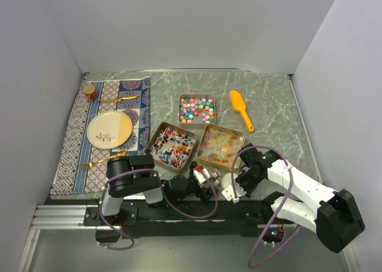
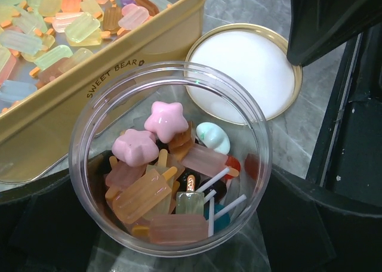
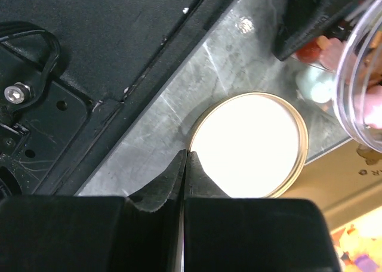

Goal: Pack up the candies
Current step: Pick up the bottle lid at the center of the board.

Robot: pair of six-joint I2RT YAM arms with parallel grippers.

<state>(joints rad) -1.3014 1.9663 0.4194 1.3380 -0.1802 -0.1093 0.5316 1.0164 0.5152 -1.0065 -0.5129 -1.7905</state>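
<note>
Left claw open around jar (image 2: 79,135) of candies (image 2: 166,120), right claw (image 3: 184,164) closed at lid (image 3: 248,144)

place: robot test cell, dressed as a dining spot | walls: plain white panels (image 1: 179,27) are boxing in the marble-look surface (image 1: 280,105) | mounts: left arm (image 1: 128,179) and right arm (image 1: 301,191) are sitting on an aluminium rail (image 1: 59,215), cables looping loose | props: placemat (image 1: 68,141), plate (image 1: 110,129) and gold fork (image 1: 98,161) are lying staged.

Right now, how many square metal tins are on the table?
3: far tin beside the orange scoop; left tin and right tin side by side nearer the arms. None seems hidden.
</note>
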